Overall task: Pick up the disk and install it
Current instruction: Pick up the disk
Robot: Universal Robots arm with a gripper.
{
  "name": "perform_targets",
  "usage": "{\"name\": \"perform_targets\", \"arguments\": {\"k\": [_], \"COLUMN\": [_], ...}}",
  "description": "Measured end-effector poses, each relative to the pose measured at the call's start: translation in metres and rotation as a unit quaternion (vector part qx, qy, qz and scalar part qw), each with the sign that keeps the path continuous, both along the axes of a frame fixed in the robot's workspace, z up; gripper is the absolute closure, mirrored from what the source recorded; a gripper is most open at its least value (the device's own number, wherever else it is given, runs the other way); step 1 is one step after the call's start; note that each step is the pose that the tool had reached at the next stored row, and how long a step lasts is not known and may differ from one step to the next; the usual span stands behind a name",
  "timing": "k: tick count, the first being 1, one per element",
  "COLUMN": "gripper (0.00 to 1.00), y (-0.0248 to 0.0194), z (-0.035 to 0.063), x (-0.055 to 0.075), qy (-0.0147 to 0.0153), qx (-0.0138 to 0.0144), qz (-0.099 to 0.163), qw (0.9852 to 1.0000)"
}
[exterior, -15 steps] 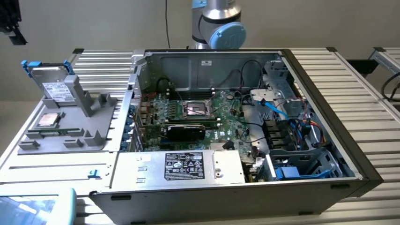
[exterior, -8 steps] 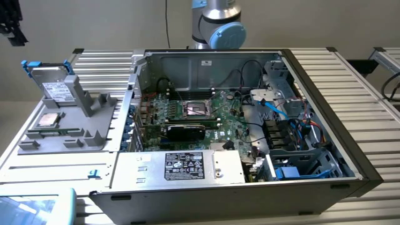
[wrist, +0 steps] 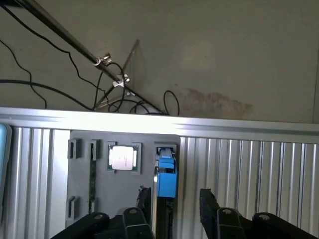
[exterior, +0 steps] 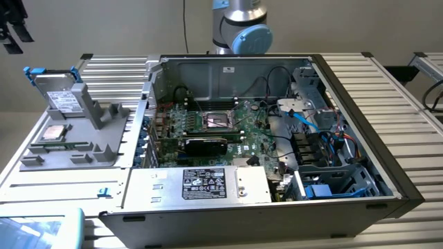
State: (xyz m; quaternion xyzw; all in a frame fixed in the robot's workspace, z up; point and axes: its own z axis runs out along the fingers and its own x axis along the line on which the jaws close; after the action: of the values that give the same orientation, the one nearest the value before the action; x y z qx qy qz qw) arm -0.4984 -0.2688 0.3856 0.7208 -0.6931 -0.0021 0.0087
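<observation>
Silver-grey disk, in a blue frame, stands on edge in a grey holder on the worktop, at the exterior view's left of the open computer case. The claw hangs above it, fingers spread and empty. The disk looks stiff, fairly heavy and shock-sensitive; its flat faces near the top edge seem the safest hold.
</observation>
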Motion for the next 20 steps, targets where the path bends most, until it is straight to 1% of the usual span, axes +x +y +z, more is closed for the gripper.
{"name": "perform_targets", "arguments": {"k": [1,3,7,13,16,18,20], "gripper": [0.46,0.34,0.34,0.34,0.34,0.34,0.34], "y": [0.0000,0.0000,0.0000,-0.0001,-0.0014,-0.0043,-0.0080], "z": [0.0000,-0.0002,-0.0064,-0.0173,-0.0227,-0.0261,-0.0288], "x": [0.000,0.000,0.000,0.000,0.002,0.004,0.006], "qy": [0.0000,0.0000,0.0000,0.0000,0.0003,0.0016,0.0047], "qx": [0.0000,0.0000,-0.0018,-0.0021,-0.0021,-0.0021,-0.0021], "qz": [0.000,0.000,0.000,0.000,0.000,0.000,0.000], "qw": [1.0000,1.0000,1.0000,1.0000,1.0000,1.0000,1.0000]}}
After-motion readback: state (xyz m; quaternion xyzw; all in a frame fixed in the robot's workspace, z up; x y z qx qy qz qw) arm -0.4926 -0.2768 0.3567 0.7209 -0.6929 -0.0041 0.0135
